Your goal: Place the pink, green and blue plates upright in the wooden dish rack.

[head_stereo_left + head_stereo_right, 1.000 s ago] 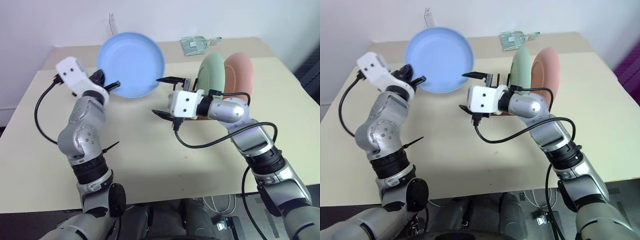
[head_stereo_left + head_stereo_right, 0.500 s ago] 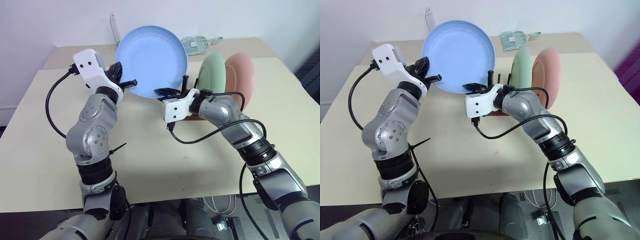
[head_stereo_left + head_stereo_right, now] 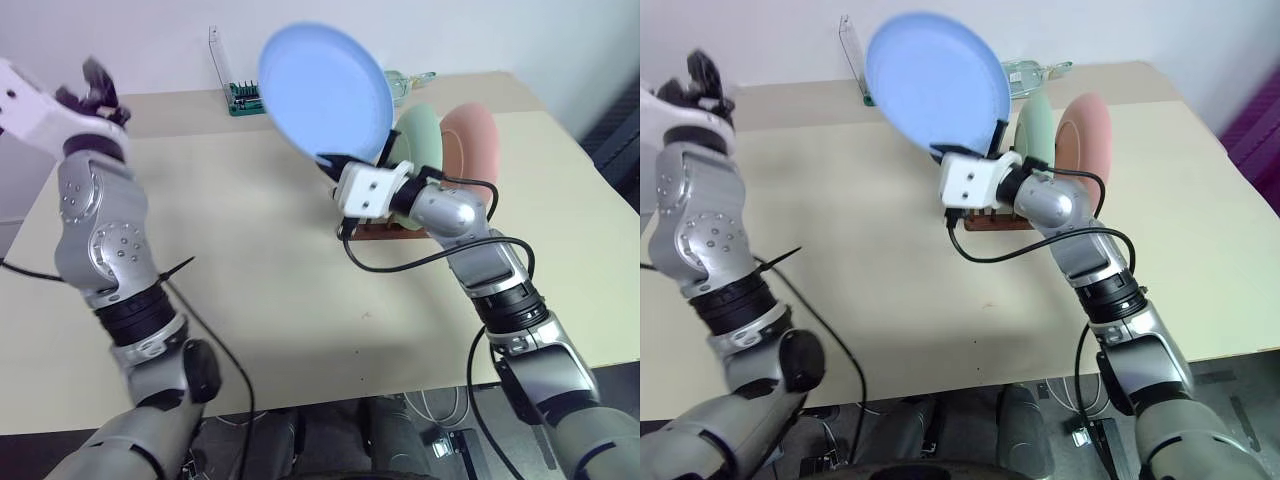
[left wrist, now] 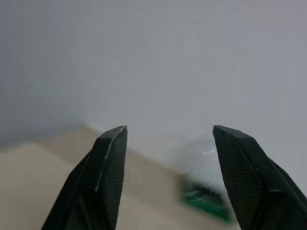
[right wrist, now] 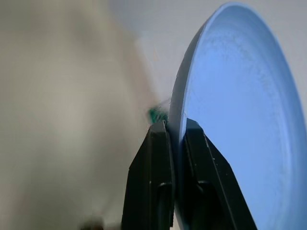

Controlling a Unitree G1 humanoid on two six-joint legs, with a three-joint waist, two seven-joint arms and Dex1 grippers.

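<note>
Blue plate (image 3: pixel 326 92) rim pinched in right tool (image 5: pixel 175 132).

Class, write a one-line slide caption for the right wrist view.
Right gripper shut on the rim of the blue plate, held upright on edge.

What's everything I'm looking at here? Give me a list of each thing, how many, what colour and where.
blue plate: one, light blue, held up on edge above the table, rim pinched by the right gripper
green plate: one, pale green, upright in the rack
pink plate: one, salmon pink, upright in the rack, behind the green one
rack: one, dark reddish-brown wood, on the table, mostly hidden by the right arm
bit holder: one, green, far edge of the table
packet: one, clear and greenish, far edge, partly behind the blue plate
table: one, beige
left gripper: black fingers, open, empty, raised off to the left
right gripper: black fingers, shut on the blue plate
</note>
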